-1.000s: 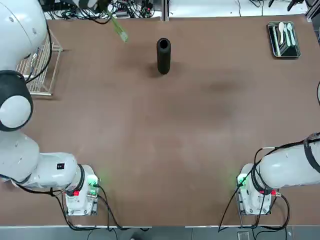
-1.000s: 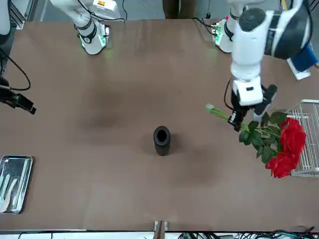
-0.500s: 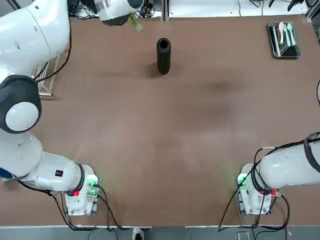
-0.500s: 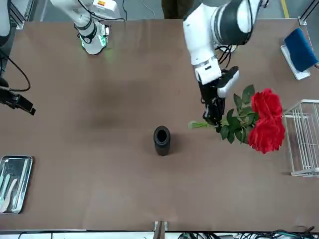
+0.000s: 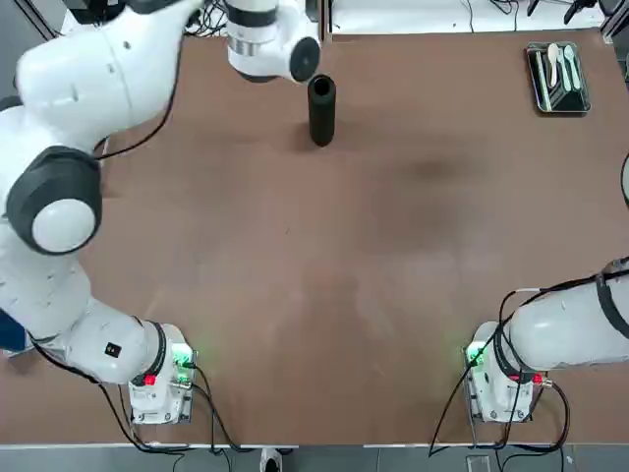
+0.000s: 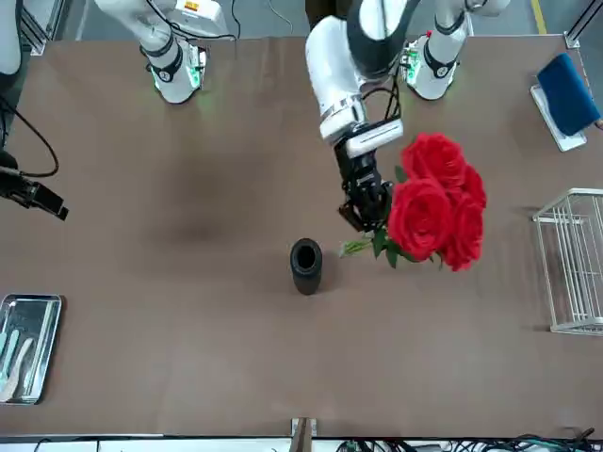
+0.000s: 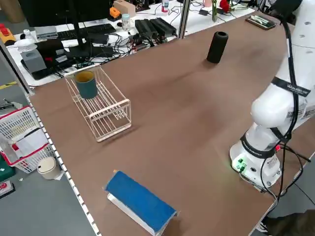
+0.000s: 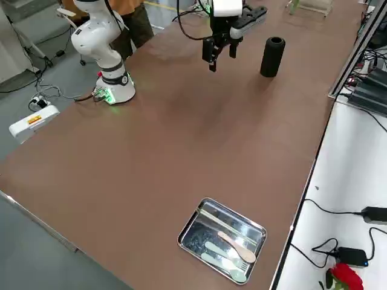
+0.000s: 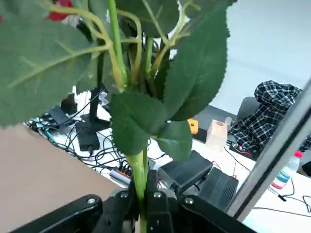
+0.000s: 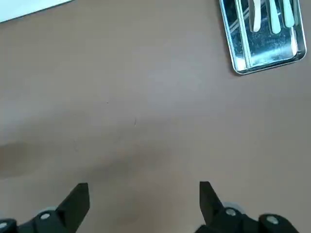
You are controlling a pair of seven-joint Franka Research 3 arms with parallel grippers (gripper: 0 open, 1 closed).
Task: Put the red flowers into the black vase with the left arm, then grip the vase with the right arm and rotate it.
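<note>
Your left fingers (image 9: 154,206) are closed on the flower stem (image 9: 139,182), blooms (image 6: 438,202) beyond; right gripper (image 10: 144,213) idles wide, empty, tray side. Black vase (image 6: 306,266) stands just beside the stem end. Raise, align over its 1 mouth, then lower.

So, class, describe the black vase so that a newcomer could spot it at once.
On the big brown table, look near the edge farthest from the robot's bases, between the white wire rack and the metal cutlery tray. The vase is the upright, matte black cylinder with a round open mouth.
</note>
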